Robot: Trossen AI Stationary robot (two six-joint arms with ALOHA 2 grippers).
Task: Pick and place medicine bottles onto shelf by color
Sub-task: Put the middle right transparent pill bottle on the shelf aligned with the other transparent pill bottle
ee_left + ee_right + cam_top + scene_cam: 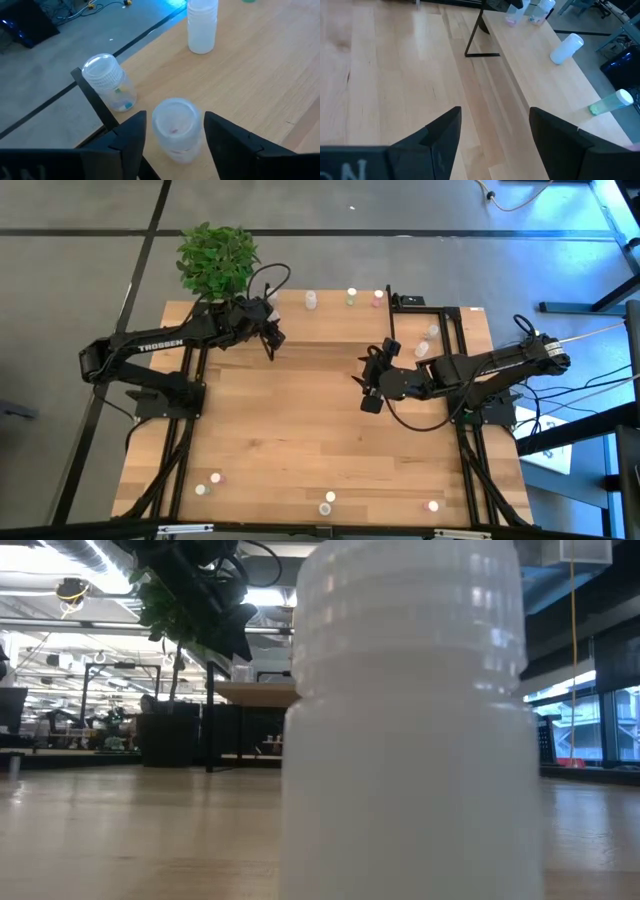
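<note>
My left gripper (272, 332) is open over the far left end of the light-wood shelf (330, 325). In the left wrist view its fingers (131, 137) stand on either side of an upright whitish bottle with a white cap (175, 127), with a small gap on each side. The bottle stands on its base on the shelf board. A second white-capped bottle (107, 82) stands by the shelf's black frame bar (95, 102), and a third (202, 27) stands farther along. My right gripper (372, 385) is open and empty over the middle of the table, near the shelf's front edge (495, 75).
More bottles are on and beside the shelf: three at its far edge (351, 297) and two on the table past its right end (428, 340), some lying on their sides (567, 47). Several bottles stand along the table's near edge (328, 502); one (410, 720) fills the low view. A green plant (215, 258) stands behind the left arm.
</note>
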